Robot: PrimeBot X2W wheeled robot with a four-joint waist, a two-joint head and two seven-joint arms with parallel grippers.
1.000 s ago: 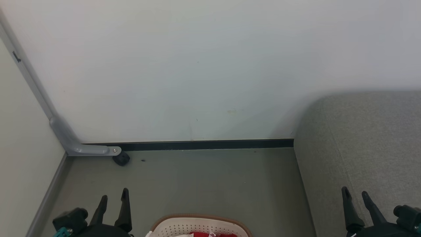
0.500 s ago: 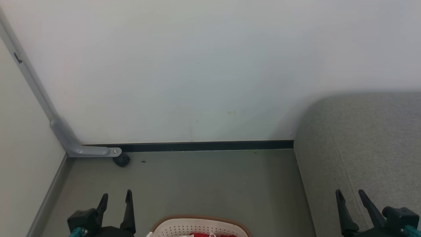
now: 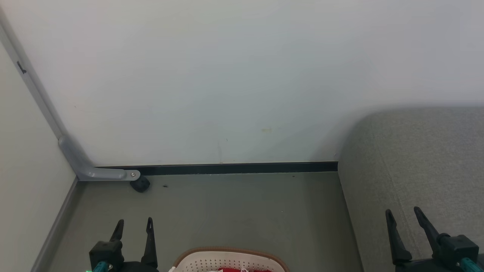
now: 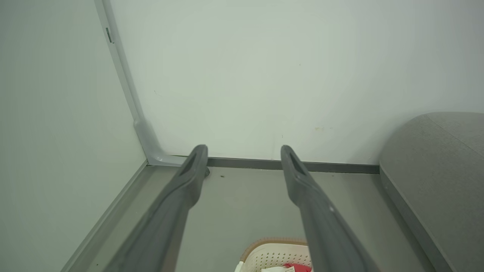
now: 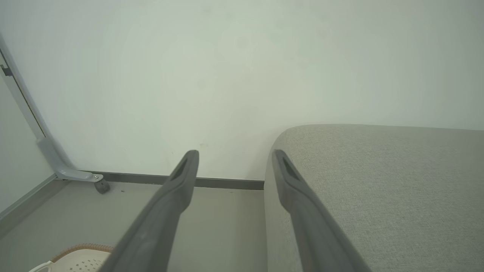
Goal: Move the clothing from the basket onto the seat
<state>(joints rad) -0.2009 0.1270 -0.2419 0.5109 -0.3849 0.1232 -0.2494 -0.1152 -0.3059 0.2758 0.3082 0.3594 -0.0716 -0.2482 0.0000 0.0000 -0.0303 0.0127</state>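
Grey floor [image 3: 242, 211], pale wall [image 3: 227, 75]: first pick not yet begun.
Red clothing [image 3: 245, 270] with white trim is seen bunched in the cream perforated basket [image 3: 227, 260] at the near edge; the grey seat [image 3: 416, 158] lies right. The left end effector [image 3: 135, 220] and right end effector [image 3: 403, 210] are held open, empty. A downward reach into the basket is judged necessary next.

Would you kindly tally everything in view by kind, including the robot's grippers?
Grippers: 2, the left gripper and the right gripper, both open
Basket: 1
Seat: 1
Red clothing heap: 1, garments uncountable
Caster wheel: 1
Total: 6
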